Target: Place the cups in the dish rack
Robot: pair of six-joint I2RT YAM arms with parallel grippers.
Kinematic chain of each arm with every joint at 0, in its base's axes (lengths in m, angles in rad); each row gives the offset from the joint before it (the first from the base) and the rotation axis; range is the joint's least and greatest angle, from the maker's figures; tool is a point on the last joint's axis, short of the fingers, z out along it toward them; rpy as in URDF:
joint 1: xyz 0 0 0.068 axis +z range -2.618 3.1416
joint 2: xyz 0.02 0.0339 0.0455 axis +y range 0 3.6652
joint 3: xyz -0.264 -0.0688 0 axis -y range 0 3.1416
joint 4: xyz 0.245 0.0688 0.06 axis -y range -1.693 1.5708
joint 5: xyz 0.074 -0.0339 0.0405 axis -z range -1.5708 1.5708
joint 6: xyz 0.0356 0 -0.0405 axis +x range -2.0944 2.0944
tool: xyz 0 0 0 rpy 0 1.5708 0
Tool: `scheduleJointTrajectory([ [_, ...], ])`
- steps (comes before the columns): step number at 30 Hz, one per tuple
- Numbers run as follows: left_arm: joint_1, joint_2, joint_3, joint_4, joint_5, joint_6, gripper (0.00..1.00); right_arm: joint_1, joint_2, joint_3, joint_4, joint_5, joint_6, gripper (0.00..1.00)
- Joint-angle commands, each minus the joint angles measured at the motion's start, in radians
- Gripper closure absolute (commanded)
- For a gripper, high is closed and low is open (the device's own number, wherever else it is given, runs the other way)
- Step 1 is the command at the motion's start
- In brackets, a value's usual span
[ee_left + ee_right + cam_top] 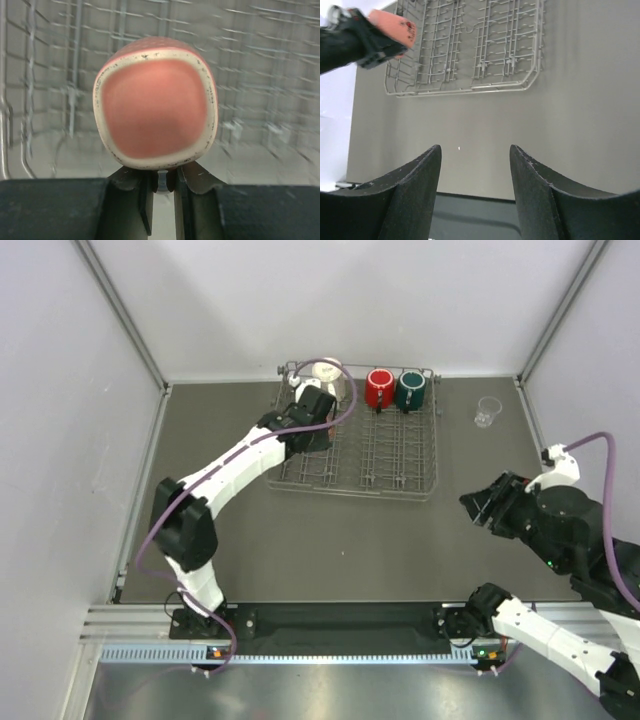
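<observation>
The grey wire dish rack (405, 465) stands at the back middle of the table. In its far row sit the white speckled mug (333, 383), the red mug (379, 388) and the dark green mug (411, 390). My left gripper (312, 425) hovers over the rack's left half. In the left wrist view it (162, 172) is shut on the handle of the salmon-pink mug (155, 107), whose base faces the camera above the rack wires (260, 75). The clear glass (487, 412) stands on the table right of the rack. My right gripper (480, 505) is open and empty.
White walls with metal posts enclose the table on three sides. In the right wrist view the rack (470, 75) lies ahead with the left arm and pink mug (395, 27) at its far left. A metal rail (330, 635) runs along the near edge.
</observation>
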Motion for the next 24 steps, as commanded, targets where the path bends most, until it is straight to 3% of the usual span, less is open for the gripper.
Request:
scheduleJointTrajectory([
  [1,0.024,0.071,0.030,0.172,-0.105,0.081,1.00,0.010,-0.020,0.090,-0.105,0.068,0.038,0.43],
  [6,0.039,0.185,0.065,0.262,-0.192,0.126,1.00,0.010,-0.022,0.158,-0.195,0.137,0.051,0.42],
  [16,0.105,0.392,0.217,0.342,-0.180,0.175,1.00,0.010,-0.025,0.221,-0.255,0.189,0.077,0.42],
  [24,0.143,0.553,0.424,0.319,-0.165,0.203,1.00,0.012,-0.080,0.204,-0.344,0.249,0.215,0.42],
])
